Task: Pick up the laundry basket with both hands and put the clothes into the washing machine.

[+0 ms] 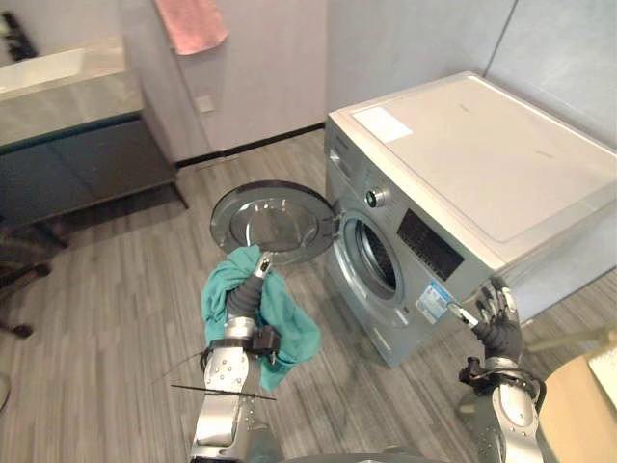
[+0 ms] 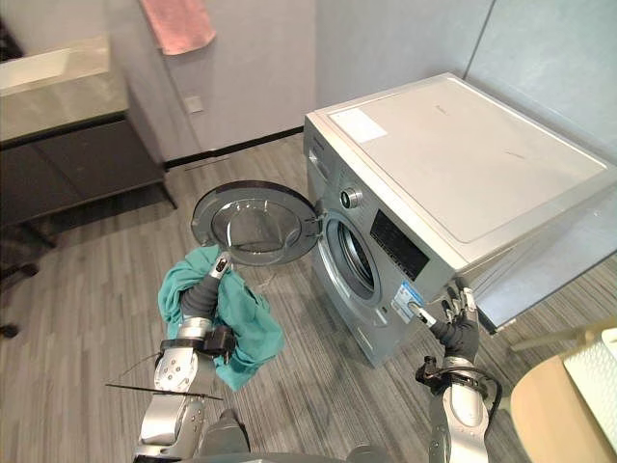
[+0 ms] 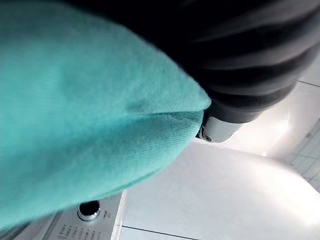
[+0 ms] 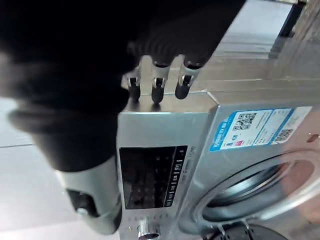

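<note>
Left hand wrapped in teal cloth, grip cannot be told; right hand fingers spread, empty, beside washer corner; door open just past cloth.

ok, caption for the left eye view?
Teal cloth hangs from left hand by the washing machine's open door; right hand open near its front.

Crumpled teal cloth garment draped over my left hand, silver front-loading washing machine beside it, round door open.
</note>
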`<state>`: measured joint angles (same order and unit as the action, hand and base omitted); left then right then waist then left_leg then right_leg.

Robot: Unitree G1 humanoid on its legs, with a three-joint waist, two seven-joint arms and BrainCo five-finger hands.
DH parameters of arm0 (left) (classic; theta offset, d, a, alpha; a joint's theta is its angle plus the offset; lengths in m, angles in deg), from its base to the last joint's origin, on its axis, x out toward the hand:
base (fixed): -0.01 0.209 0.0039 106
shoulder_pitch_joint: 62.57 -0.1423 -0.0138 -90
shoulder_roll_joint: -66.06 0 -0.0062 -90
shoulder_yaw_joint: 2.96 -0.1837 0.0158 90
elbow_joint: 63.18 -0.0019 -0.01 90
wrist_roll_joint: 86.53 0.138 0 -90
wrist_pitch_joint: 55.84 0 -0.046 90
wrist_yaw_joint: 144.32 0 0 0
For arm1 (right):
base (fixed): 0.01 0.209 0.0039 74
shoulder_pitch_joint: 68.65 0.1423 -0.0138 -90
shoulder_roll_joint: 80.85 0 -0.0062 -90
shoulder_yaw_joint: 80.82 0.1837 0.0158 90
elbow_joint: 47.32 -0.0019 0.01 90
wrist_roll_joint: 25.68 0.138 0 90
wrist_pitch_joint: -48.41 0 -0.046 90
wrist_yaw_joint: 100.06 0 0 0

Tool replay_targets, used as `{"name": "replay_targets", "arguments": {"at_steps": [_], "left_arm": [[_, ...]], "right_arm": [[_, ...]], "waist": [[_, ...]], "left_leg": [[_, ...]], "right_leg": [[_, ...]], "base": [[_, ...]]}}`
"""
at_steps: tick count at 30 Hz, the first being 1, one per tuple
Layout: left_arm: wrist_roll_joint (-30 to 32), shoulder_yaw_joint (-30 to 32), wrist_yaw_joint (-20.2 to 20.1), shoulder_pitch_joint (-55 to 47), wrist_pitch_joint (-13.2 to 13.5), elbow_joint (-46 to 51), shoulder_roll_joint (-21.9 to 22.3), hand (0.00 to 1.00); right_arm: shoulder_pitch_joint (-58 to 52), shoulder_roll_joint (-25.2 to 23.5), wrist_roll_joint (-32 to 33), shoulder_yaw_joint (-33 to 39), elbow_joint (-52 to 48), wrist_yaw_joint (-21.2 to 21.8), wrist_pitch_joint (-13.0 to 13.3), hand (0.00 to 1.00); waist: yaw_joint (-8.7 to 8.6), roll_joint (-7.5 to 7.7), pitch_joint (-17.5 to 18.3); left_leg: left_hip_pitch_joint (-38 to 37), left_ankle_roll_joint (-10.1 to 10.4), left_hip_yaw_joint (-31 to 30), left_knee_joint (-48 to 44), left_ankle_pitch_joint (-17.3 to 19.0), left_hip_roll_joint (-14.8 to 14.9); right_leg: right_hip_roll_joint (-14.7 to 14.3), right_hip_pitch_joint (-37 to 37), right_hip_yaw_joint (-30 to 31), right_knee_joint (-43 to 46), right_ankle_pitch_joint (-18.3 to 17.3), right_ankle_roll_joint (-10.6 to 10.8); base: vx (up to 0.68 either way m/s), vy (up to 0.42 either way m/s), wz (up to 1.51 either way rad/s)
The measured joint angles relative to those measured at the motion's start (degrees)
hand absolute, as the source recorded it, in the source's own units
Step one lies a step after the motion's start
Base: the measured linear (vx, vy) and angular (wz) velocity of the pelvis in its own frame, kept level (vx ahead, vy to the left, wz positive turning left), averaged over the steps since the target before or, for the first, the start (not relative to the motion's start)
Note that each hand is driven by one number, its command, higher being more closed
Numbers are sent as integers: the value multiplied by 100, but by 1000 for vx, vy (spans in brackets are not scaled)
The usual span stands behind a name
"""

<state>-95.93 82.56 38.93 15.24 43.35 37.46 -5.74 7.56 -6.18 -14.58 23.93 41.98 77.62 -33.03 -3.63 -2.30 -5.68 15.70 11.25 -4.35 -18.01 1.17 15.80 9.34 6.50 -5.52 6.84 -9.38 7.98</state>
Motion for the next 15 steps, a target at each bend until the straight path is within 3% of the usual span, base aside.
{"name": "replay_targets", "arguments": {"at_steps": [1, 2, 3, 4, 5, 6, 7, 9, 11, 13, 15], "left_arm": [[3, 26, 54, -15, -13, -33, -182, 100], [4, 18, 55, -14, -14, -29, -207, 100], [11, -21, 54, -27, -15, -17, -213, 100], [11, -107, 52, -36, -17, 11, -246, 100], [12, -156, 50, -34, -17, 19, -252, 100], [63, -253, 37, -39, -17, 59, -251, 100], [93, -266, 34, -44, -16, 88, -250, 100], [125, -201, 48, -114, -17, 304, -306, 100], [162, 89, 60, -342, 4, 480, -446, 100], [164, 380, 55, -405, 6, 439, -426, 100], [163, 671, 50, -265, 8, 236, -385, 100]], "right_arm": [[-92, -148, -6, -54, 53, 3, -25, 0], [-170, -187, -27, -94, 10, 13, -26, 0], [-312, -214, -51, -277, -182, 60, -31, 0], [-402, -287, -75, -484, -396, 149, -35, 0], [-416, -328, -121, -601, -463, 178, -37, 0], [-413, -438, -247, -845, -488, 252, -47, 0], [-395, -440, -280, -938, -489, 267, -74, 0], [-273, -433, -345, -1110, -473, 260, -148, 0], [-47, -412, -517, -1098, -30, 231, -170, 0], [190, -304, -703, -968, 445, 197, -198, 0], [325, -214, -1003, -739, 953, 116, -254, 0]], "waist": [[-100, 212, 17], [-97, 285, 33], [-13, 337, 35], [10, 346, 32], [20, 339, 28], [153, 311, 6], [206, 315, 3], [244, 316, -69], [277, 406, -111], [270, 309, -104], [215, 234, -143]], "left_leg": [[167, -198, 118, -435, 277, -179], [255, -211, 183, -667, 417, -216], [382, -330, 386, -1186, 749, -253], [396, -432, 623, -1579, 1030, -298], [367, -464, 735, -1711, 1160, -304], [177, -546, 1134, -1845, 1412, -283], [79, -595, 1328, -1842, 1484, -267], [-292, -679, 2030, -1712, 1614, -178], [-931, -684, 2933, -1150, 1611, -156], [-1086, -642, 3295, -947, 1590, -74], [-1047, -509, 3451, -896, 1531, 79]], "right_leg": [[193, -18, 80, -3, -9, 84], [263, -82, 68, 57, 9, 110], [417, -148, 106, 187, 148, 457], [576, -228, 163, 347, 147, 634], [642, -285, 219, 457, 143, 643], [815, -632, 357, 961, 150, 629], [898, -859, 372, 1257, 163, 591], [1228, -1675, -89, 2341, 345, 211], [1730, -2109, -1786, 2825, 353, -393], [1628, -2081, -2791, 2497, 162, -678], [1335, -2091, -2956, 2155, 383, -570]], "base": [[146, 314, -45], [181, 358, -49], [120, 376, -64], [99, 387, -72], [44, 427, -103], [7, 315, -110], [-18, 328, -136], [-49, 211, -152], [-33, 101, -203], [12, 13, -164], [104, -19, -95]]}}
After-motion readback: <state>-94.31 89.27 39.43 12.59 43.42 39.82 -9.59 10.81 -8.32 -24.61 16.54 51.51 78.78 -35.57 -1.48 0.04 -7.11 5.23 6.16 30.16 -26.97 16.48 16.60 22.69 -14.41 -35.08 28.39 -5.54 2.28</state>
